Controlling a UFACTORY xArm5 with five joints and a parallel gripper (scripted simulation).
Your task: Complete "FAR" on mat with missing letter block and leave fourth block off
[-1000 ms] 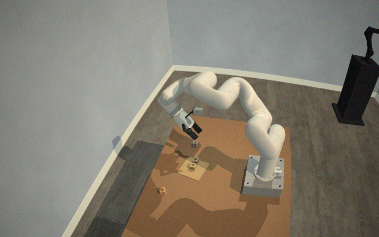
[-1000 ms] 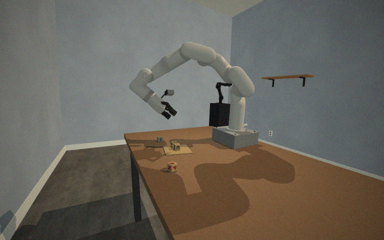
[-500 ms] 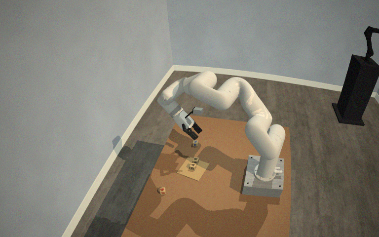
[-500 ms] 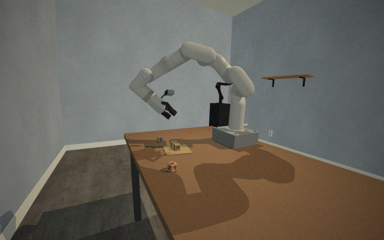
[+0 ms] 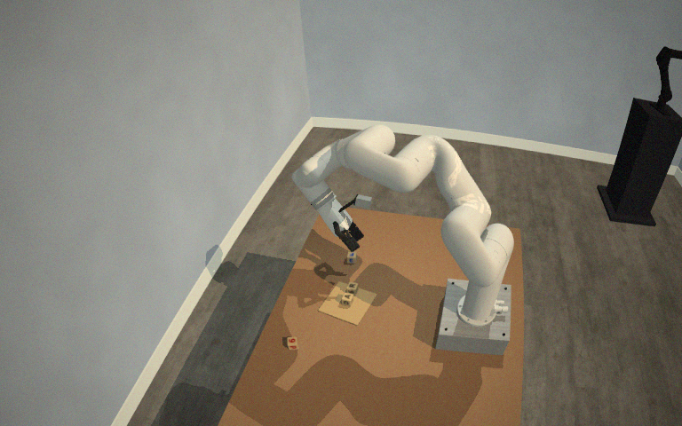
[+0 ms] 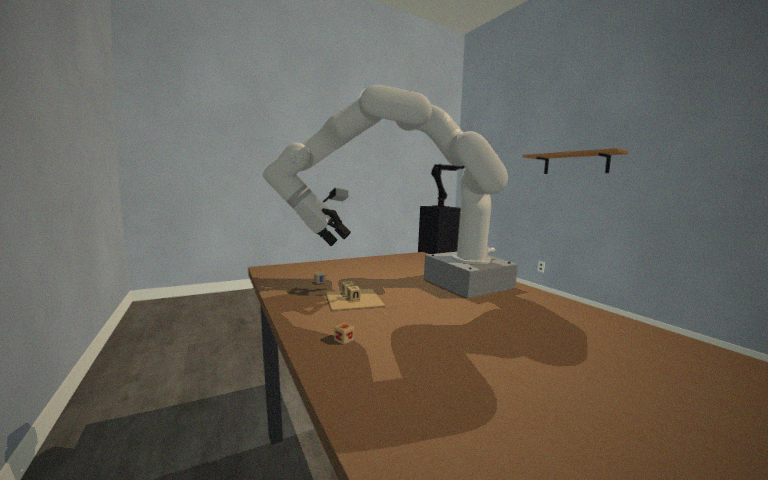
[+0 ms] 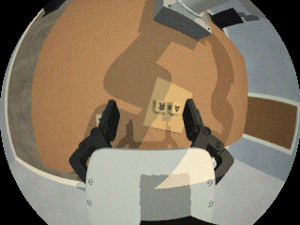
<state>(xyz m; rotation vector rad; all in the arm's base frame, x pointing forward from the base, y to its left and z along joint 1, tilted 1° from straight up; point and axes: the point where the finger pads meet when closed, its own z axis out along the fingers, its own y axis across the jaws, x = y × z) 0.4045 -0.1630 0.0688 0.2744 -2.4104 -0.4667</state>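
Blue-grey walls [image 5: 452, 65] [image 6: 226, 84] frame the scene, and across the brown bench [image 5: 392, 336] [image 6: 566, 407] [image 7: 61, 94] falls the arm's big, dark shadow! Up above the far part of it hang the jaws [image 5: 357, 241] [image 6: 338, 238], spread wide, nothing between them, tilted down and well off the surface. On to the pale mat [image 5: 357, 313] [image 6: 368, 301] [image 7: 161, 89], lying flat, and it carries two blocks: the A block [image 5: 346, 299] [image 6: 353, 293] [image 7: 174, 108] and, just beside it, the R block [image 5: 352, 287] [image 6: 345, 286] [image 7: 159, 107]. From the base, that's A on the left, R on the right, with the F place to the left of A unfilled. Two more sit off the mat! The blue-lettered block [image 5: 351, 257] [image 6: 319, 277] [image 7: 98, 120] is out beyond the R side, while the red-lettered block [image 5: 292, 343] [image 6: 343, 333] waits well apart on the A side, showing red characters on its faces. Which one bears the F? Can't tell from these views, folks

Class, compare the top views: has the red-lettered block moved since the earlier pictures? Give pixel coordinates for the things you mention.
No; the red-lettered block [image 5: 292, 343] [image 6: 344, 333] keeps its place relative to the mat [image 5: 354, 315] [image 6: 368, 305] [image 7: 164, 123].
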